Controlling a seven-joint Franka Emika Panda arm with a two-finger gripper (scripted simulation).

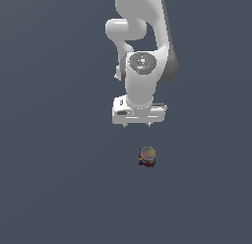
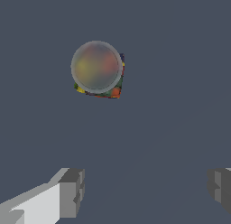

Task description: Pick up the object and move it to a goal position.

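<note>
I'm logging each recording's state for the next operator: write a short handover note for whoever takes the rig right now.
Gripper: open and empty; the wrist view shows both fingers spread wide with nothing between them.
Can: upright on the floor, round greyish top up, multicoloured sides. In the exterior view it sits below the gripper and a little toward that view's right. It is not between the fingers and nothing touches it.
Done: nothing yet; the can is not grasped.
Left: line the gripper up over the can, lower, close on it, lift, and carry it to the goal. No goal marker shows in either view.
</note>
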